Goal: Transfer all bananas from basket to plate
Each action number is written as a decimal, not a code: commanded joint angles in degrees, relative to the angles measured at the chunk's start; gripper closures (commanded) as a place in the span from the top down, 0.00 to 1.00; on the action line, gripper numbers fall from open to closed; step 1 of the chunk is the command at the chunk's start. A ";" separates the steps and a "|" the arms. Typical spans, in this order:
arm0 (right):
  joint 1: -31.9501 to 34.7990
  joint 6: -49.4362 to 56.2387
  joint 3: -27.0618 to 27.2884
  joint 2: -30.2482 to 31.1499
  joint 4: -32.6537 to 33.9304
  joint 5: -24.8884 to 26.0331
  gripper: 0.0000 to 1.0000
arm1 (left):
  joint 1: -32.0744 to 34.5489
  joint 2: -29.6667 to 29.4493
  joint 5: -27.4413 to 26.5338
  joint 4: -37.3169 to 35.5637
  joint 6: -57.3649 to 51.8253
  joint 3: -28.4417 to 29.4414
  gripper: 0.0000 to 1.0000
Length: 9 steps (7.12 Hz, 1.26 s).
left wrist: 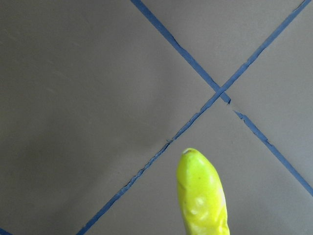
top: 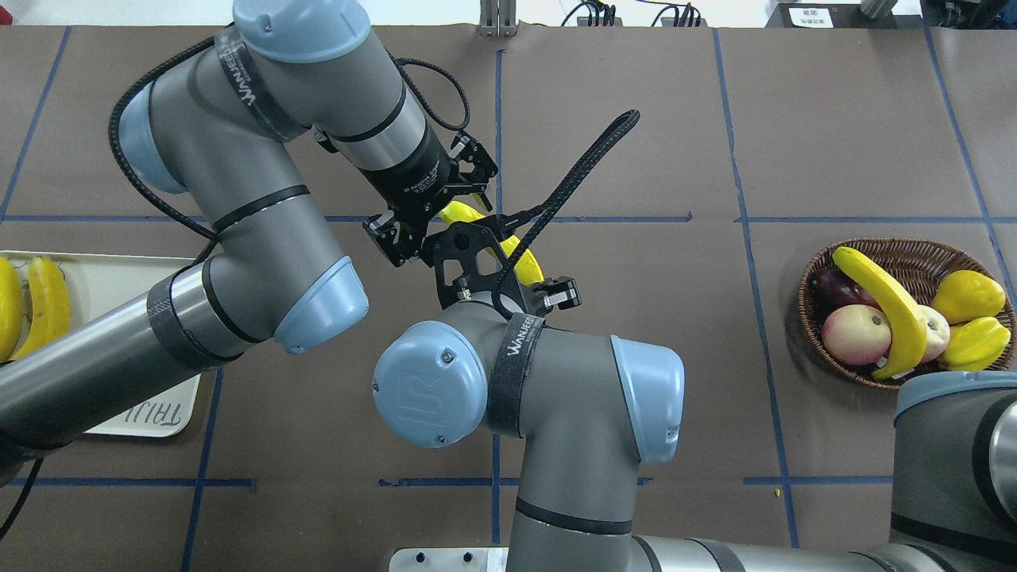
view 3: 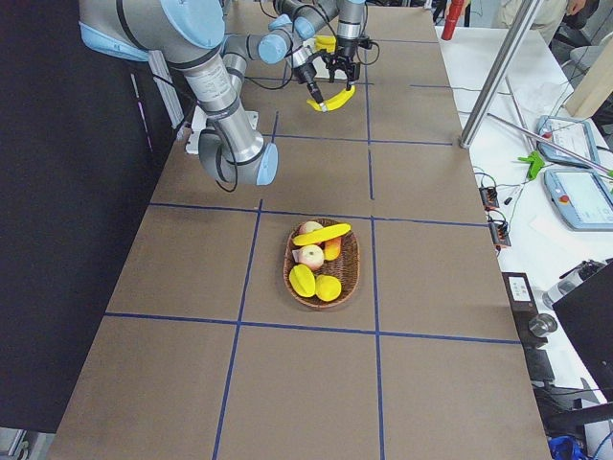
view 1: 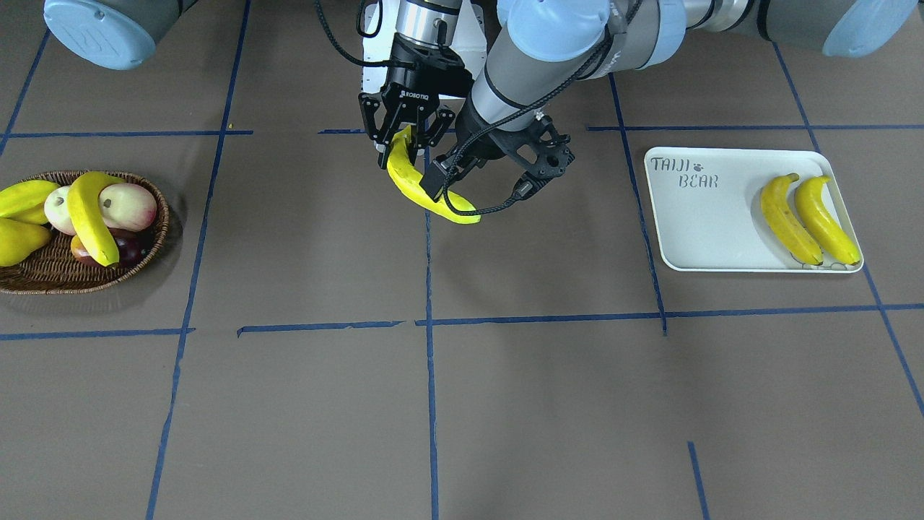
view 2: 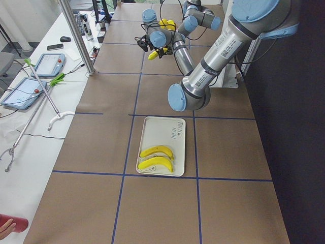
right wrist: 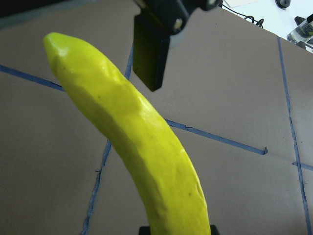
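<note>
Handover point, mid-worktop. The right gripper points down at a slant, pinched on the upper end of the held banana. The right wrist view shows dark pads against both sides of the fruit. The held banana is off the worktop and slopes down toward the plate end. Its lower tip is free, above a crossing of blue tape lines.

The left gripper comes in slantwise and straddles the same banana at mid-length, just beside the right gripper. One finger shows next to the fruit; the other is hidden. It does not press, only surrounds.

The plate sits near the worktop's left end. The inner banana and outer banana lie side by side at the end away from the lettering, the outer one along the rim. Between the lettering and the inner banana the plate surface is bare.

The basket sits near the worktop's right end, well apart from the grippers. The top banana lies across cream-and-pink fruit and dark red fruit. Two stubby yellow fruits fill the side toward that end.

Open brown worktop runs from the grippers to the plate rim, to the basket rim, and across the whole operator-side half.
</note>
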<state>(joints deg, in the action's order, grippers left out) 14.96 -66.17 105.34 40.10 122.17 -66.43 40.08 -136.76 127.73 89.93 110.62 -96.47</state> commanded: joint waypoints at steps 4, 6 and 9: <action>-2.30 -0.01 0.13 -0.20 0.43 3.66 0.01 | -1.32 -0.70 -2.31 0.16 2.41 0.93 0.70; -3.27 -0.01 0.30 -0.11 0.78 4.54 0.01 | -1.32 -0.61 -2.39 0.07 2.41 1.28 0.63; -4.50 -0.10 0.48 -0.11 0.87 6.30 0.01 | -1.32 -0.70 -2.39 0.16 2.41 1.46 0.51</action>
<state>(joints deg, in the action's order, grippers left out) 14.00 -66.18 105.34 39.93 122.39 -63.64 38.77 -137.40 125.33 90.08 113.03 -95.12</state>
